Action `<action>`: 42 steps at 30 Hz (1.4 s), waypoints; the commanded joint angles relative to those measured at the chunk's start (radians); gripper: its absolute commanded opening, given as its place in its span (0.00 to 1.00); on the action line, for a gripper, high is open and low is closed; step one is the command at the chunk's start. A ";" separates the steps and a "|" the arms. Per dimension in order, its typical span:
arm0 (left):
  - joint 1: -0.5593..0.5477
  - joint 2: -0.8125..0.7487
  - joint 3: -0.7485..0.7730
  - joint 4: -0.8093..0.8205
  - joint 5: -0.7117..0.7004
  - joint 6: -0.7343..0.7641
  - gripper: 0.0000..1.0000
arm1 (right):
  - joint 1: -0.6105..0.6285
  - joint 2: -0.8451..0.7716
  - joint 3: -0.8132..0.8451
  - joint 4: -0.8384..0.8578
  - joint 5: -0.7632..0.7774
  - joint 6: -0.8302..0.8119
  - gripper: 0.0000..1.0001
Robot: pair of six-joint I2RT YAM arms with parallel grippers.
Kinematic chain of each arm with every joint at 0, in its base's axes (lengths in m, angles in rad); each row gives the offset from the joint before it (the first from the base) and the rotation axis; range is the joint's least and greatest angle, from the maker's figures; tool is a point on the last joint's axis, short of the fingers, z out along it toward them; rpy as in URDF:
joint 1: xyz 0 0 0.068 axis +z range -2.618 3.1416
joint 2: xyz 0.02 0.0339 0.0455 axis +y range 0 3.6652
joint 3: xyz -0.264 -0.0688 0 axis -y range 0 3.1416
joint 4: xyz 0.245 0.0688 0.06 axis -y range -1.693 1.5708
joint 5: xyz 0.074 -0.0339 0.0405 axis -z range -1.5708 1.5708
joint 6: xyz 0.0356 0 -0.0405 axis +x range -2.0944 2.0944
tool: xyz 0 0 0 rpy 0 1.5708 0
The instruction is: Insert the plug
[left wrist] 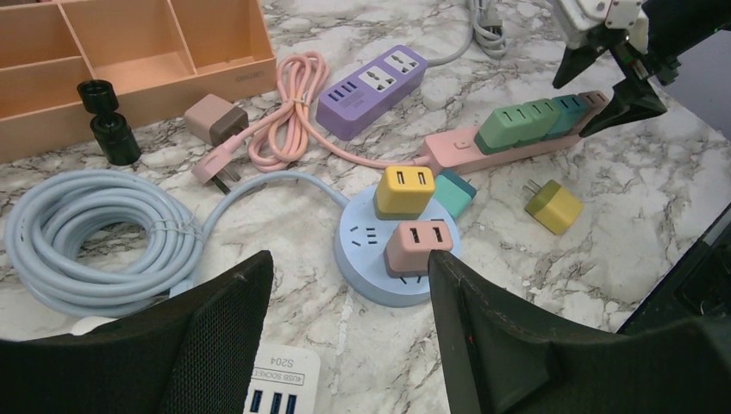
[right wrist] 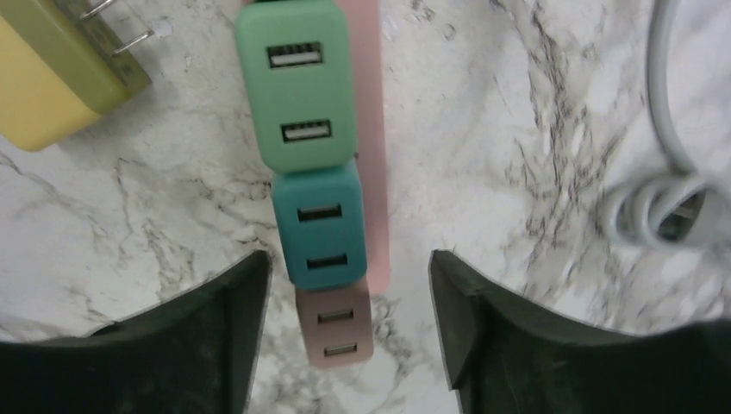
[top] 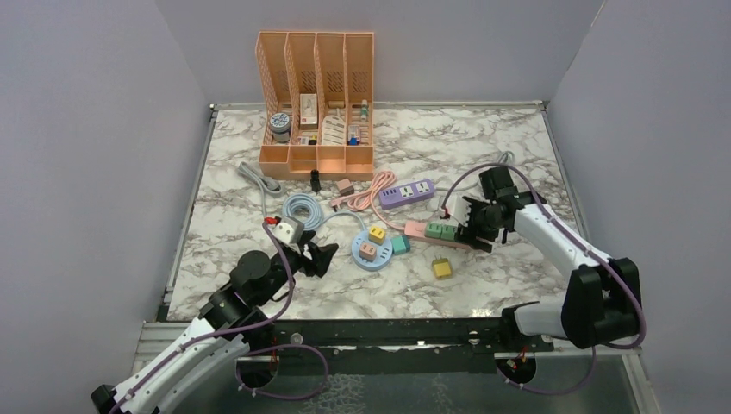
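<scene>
A pink power strip (top: 420, 230) lies right of centre with two green (right wrist: 297, 86) plugs, a teal (right wrist: 321, 226) and a mauve plug (right wrist: 336, 332) seated in a row. My right gripper (right wrist: 349, 345) is open and hovers over the strip's end, its fingers either side of the mauve plug without touching it. A loose yellow plug (top: 442, 268) lies on its side in front of the strip, prongs showing (right wrist: 52, 78). My left gripper (left wrist: 349, 285) is open and empty, just short of a round blue socket (left wrist: 366, 280) that carries a yellow (left wrist: 405, 190) and a pink plug (left wrist: 420, 246).
A purple power strip (top: 405, 192), a coiled pink cable (left wrist: 289, 103), a coiled blue cable (left wrist: 86, 228) and a white USB socket block (left wrist: 280, 384) lie around. An orange file organiser (top: 317, 95) stands at the back. A teal plug (top: 400, 244) rests beside the round socket.
</scene>
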 commanded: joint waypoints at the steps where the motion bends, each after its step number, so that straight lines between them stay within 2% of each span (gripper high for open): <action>1: -0.003 0.030 0.045 0.020 0.044 0.099 0.69 | -0.010 -0.090 0.009 0.034 0.006 0.011 0.77; 2: -0.003 0.039 0.054 0.018 0.044 0.110 0.69 | -0.010 -0.114 0.013 0.036 0.006 0.028 0.80; 5: -0.003 0.067 0.078 0.021 0.027 0.123 0.70 | -0.012 -0.161 0.047 0.055 0.000 0.099 0.82; 7: -0.003 0.088 0.099 0.022 -0.035 0.087 0.71 | -0.011 -0.187 0.086 0.082 -0.010 0.197 0.82; 11: -0.003 0.133 0.152 0.011 -0.182 -0.017 0.76 | -0.010 -0.197 0.192 0.133 0.025 0.519 0.86; 14: -0.003 0.191 0.221 -0.022 -0.219 -0.042 0.78 | -0.011 -0.167 0.264 0.129 0.082 0.807 0.91; 16: -0.003 0.234 0.269 -0.048 -0.192 -0.042 0.80 | -0.010 -0.125 0.319 0.077 0.109 0.977 0.94; 18: -0.003 0.279 0.315 -0.073 -0.146 -0.050 0.83 | -0.012 -0.064 0.383 -0.023 0.065 1.075 0.99; 19: -0.003 0.300 0.336 -0.080 -0.113 -0.053 0.86 | -0.010 -0.042 0.413 -0.083 0.027 1.088 1.00; 20: -0.003 0.319 0.353 -0.081 -0.080 -0.055 0.96 | -0.010 -0.038 0.411 -0.100 -0.004 1.114 1.00; 21: -0.003 0.338 0.365 -0.080 -0.048 -0.062 0.99 | -0.011 -0.051 0.396 -0.096 -0.028 1.140 1.00; 28: -0.003 0.515 0.416 -0.093 0.087 -0.184 0.99 | -0.010 -0.235 0.258 0.013 0.011 1.411 0.98; 32: -0.002 0.663 0.466 -0.123 0.167 -0.223 0.99 | -0.011 -0.243 0.204 -0.044 0.132 1.513 0.87; 38: -0.002 0.797 0.528 -0.143 0.244 -0.264 0.99 | -0.010 -0.278 0.125 -0.104 0.215 1.634 0.85; 42: -0.003 0.839 0.562 -0.136 0.296 -0.261 0.95 | -0.010 -0.321 0.051 -0.098 0.220 1.718 0.82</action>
